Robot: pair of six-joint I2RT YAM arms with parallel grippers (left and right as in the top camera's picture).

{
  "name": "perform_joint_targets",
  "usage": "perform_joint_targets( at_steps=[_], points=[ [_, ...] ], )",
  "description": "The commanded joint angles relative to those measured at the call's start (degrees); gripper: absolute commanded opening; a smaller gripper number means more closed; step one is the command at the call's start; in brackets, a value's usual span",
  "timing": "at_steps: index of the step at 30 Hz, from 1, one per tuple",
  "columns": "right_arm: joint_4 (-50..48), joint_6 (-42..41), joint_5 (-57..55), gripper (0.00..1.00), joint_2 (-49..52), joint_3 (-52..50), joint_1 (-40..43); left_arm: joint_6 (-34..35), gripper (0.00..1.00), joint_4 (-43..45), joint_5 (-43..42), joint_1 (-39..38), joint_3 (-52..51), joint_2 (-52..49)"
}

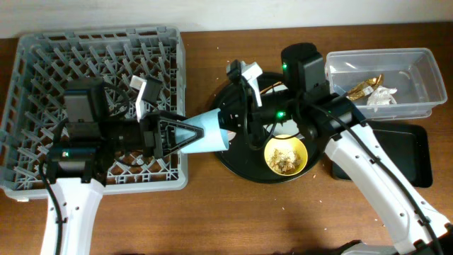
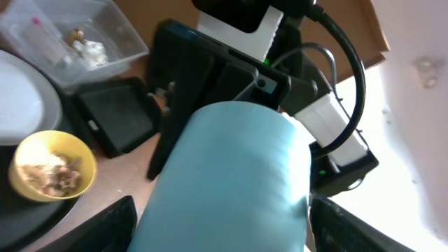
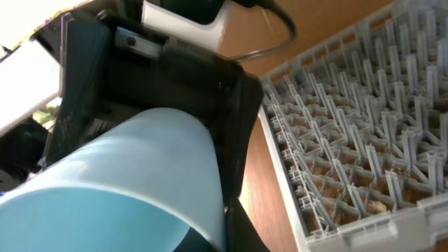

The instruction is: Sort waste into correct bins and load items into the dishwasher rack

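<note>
The small blue cup (image 1: 211, 132) lies on its side in the air between the dishwasher rack (image 1: 42, 64) and the round black tray (image 1: 241, 168). My left gripper (image 1: 190, 134) is closing on its narrow end; in the left wrist view the cup (image 2: 224, 168) fills the span between the fingers (image 2: 220, 234). My right gripper (image 1: 231, 129) pinches the cup's rim wall (image 3: 119, 175), with one finger outside it and one inside (image 3: 234, 220). The yellow bowl (image 1: 286, 156) holds beige food scraps. The clear tub (image 1: 386, 71) holds the gold wrapper (image 1: 364, 87) and the white napkin (image 1: 383, 98). The pink cup is mostly hidden behind the blue cup.
The shallow black rectangular tray (image 1: 405, 152) lies in front of the tub. A pale plate (image 2: 19, 98) shows at the left edge of the left wrist view, beside the bowl (image 2: 49, 164). The rack's pegs (image 3: 364, 119) are close to the left of the cup.
</note>
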State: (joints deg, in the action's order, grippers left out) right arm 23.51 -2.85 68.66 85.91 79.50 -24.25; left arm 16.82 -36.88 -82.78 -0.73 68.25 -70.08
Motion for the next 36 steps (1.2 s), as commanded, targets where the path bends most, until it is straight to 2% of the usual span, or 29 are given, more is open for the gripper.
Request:
perform_joint_targets(
  at_steps=[1,2,4,5,6,7,8,9,11,12,14,15,16,18,22,28,31,33,34,36],
  points=[
    [-4.5,-4.9,1.2,0.04,0.0,0.5,0.0,-0.3,0.58,0.4,-5.1,-1.9,0.7,0.1],
    [-4.7,-5.0,1.1,0.04,0.0,0.5,0.0,-0.3,0.55,0.4,-5.1,-1.9,0.7,0.1],
    [-4.5,-5.2,-2.7,0.04,0.0,0.5,0.0,-0.3,0.55,0.4,-4.4,-1.9,0.7,0.1],
    [-4.4,-5.2,-5.6,0.16,0.0,0.5,0.0,-0.2,0.55,0.4,-2.8,-1.8,0.7,0.1],
    [-3.9,-5.2,-10.0,0.44,-0.1,0.6,0.7,-0.1,0.55,0.2,0.8,-1.6,0.7,0.1],
    [-1.1,-5.5,-15.3,0.53,-0.5,0.6,3.9,-0.1,0.55,-1.2,3.8,-0.5,0.7,0.2],
    [2.8,-7.0,-18.1,0.58,-1.3,0.6,8.4,-0.2,0.55,-4.5,7.3,1.8,0.7,0.4],
    [6.4,-7.1,-18.2,0.58,-1.9,0.6,12.5,-0.6,0.55,-7.6,11.1,4.1,0.7,0.7],
    [17.2,-7.1,-18.3,0.58,-3.2,0.6,18.8,-0.5,0.54,-14.0,28.3,9.1,0.8,2.0],
    [22.5,-5.6,-18.4,0.59,-3.3,0.6,19.2,0.2,0.54,-18.3,41.6,12.2,1.2,2.4],
    [31.3,-1.9,-22.6,0.59,-3.3,0.5,16.8,0.3,0.55,-23.5,66.0,20.7,1.4,2.1],
    [33.3,-1.8,-26.9,0.59,-3.3,0.5,15.1,0.8,0.55,-24.3,74.5,23.8,1.4,1.0],
    [34.8,-1.8,-32.0,0.59,-3.3,0.5,12.7,1.8,0.55,-24.7,79.2,26.9,1.4,-1.5],
    [34.8,-1.8,-33.9,0.59,-3.1,0.5,9.4,3.0,0.55,-23.1,78.9,30.3,1.4,-9.0],
    [34.8,-1.8,-34.5,0.59,-3.0,0.5,7.4,3.6,0.55,-15.0,77.6,30.4,1.4,-19.2],
    [34.8,-1.8,-34.9,0.59,-3.0,0.5,7.4,3.5,0.55,-11.7,74.0,30.4,1.9,-19.2],
    [34.8,-1.8,-34.9,0.60,-3.0,0.5,7.4,3.5,0.54,-15.5,72.5,30.4,6.8,-19.1],
    [34.4,-1.8,-34.9,0.60,-3.0,0.5,7.4,3.5,0.50,-19.3,72.5,30.4,10.8,-19.1],
    [34.2,-1.9,-34.9,0.60,-3.0,0.5,7.4,3.5,0.50,-19.6,73.0,30.4,11.3,-19.1],
    [34.2,-1.8,-34.9,0.60,-3.0,0.5,7.4,3.5,0.50,-18.9,81.5,30.4,11.3,-19.2]
  ],
)
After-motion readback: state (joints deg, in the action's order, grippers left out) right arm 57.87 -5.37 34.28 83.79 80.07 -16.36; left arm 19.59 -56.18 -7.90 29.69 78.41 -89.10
